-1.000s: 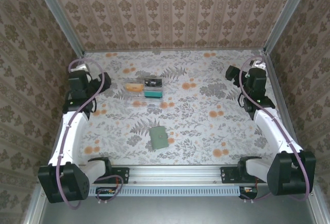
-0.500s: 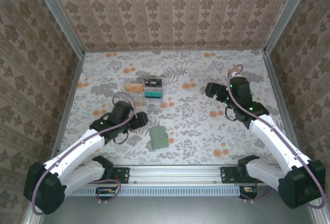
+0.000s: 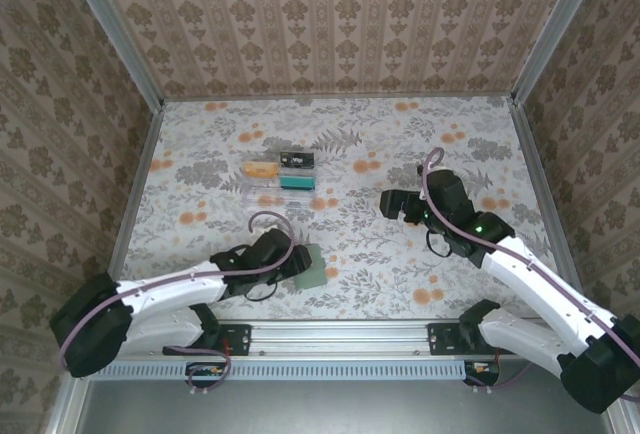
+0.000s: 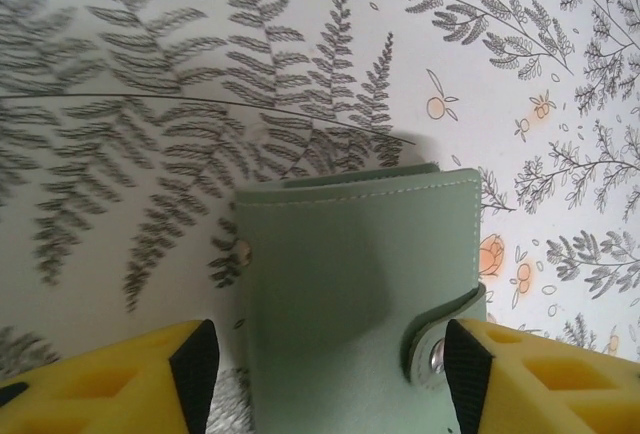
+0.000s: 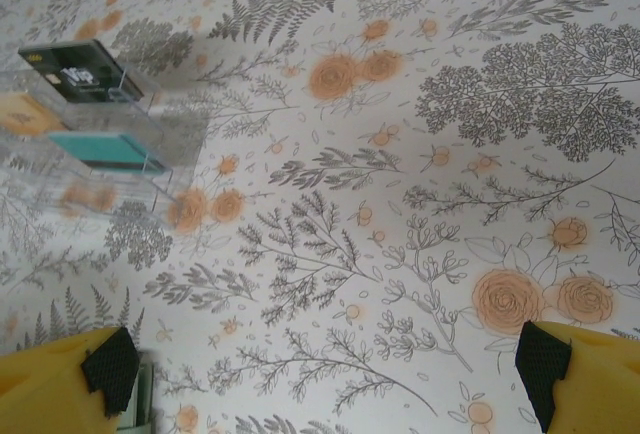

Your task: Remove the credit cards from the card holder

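The card holder (image 4: 350,284) is a sage-green wallet lying flat on the floral table, folded shut, its snap strap (image 4: 440,349) fastened on the right edge. My left gripper (image 4: 330,374) is low over it, open, with one finger on each side. The left pad (image 4: 195,374) stands a little off the wallet's edge, and the right pad (image 4: 465,379) is right at the snap strap. From above, the left gripper (image 3: 297,262) covers the far-left part of the card holder (image 3: 314,268). The credit cards are hidden. My right gripper (image 3: 392,204) hovers open over bare table, right of centre.
A clear plastic tray (image 3: 268,186) sits at the back centre-left, holding an orange card (image 3: 262,168), a black one (image 3: 296,160) and a teal one (image 3: 295,181). The right wrist view has the tray (image 5: 170,124) at upper left. Patterned walls close in three sides.
Both arms swung in from the table's sides. The left gripper came down over the card holder and its jaws narrowed around it. The right gripper moved left and nearer, staying wide open.
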